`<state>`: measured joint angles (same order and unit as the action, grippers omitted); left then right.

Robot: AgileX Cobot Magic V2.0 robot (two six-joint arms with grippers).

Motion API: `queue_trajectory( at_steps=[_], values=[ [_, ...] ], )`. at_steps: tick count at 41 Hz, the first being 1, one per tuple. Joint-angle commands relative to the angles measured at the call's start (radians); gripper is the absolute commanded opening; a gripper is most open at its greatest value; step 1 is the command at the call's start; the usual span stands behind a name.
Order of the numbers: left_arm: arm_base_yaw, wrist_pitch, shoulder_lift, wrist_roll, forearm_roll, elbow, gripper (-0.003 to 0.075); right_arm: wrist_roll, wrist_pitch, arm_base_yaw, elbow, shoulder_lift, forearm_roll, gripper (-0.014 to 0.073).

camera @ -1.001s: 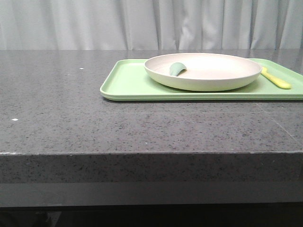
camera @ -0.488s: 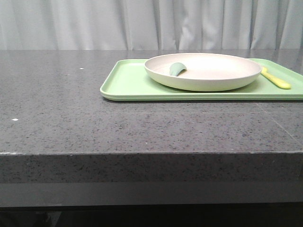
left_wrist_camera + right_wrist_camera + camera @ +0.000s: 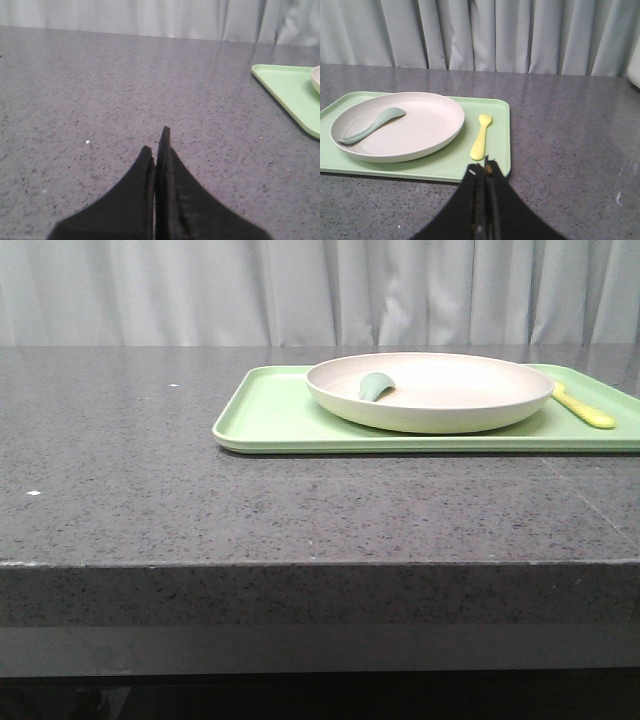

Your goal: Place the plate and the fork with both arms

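Observation:
The pale pinkish-cream plate (image 3: 430, 390) (image 3: 397, 125) rests on a light-green tray (image 3: 270, 415) (image 3: 447, 167) at the right of the dark counter. A small yellow fork (image 3: 585, 410) (image 3: 481, 136) lies on the tray just right of the plate. Neither arm shows in the front view. My right gripper (image 3: 484, 167) is shut and empty, held high and well back from the tray, pointing toward it. My left gripper (image 3: 155, 142) is shut and empty over bare counter, well to the left of the tray (image 3: 295, 95).
A small grey-green curved piece (image 3: 374, 387) (image 3: 370, 127) lies inside the plate. The speckled dark counter (image 3: 150, 470) stretches left of the tray and ends at a front edge. Grey curtains hang behind.

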<state>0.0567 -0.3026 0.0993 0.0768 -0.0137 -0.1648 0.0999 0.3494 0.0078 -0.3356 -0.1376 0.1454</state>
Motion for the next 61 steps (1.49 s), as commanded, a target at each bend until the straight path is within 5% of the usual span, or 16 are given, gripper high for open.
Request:
queue_trajectory(
  at_steps=[1, 14, 61],
  values=[
    [-0.032, 0.086, -0.073, 0.0, 0.014, 0.037, -0.0018, 0.013, -0.091, -0.001, -0.028, -0.01, 0.003, -0.0114],
    [-0.039, 0.194, -0.127, 0.0, 0.014, 0.176, -0.0018, 0.013, -0.085, -0.001, -0.028, -0.01, 0.003, -0.0114],
    [-0.039, 0.195, -0.127, 0.0, 0.014, 0.173, -0.0018, 0.013, -0.083, -0.001, -0.028, -0.01, 0.003, -0.0114]
  ],
)
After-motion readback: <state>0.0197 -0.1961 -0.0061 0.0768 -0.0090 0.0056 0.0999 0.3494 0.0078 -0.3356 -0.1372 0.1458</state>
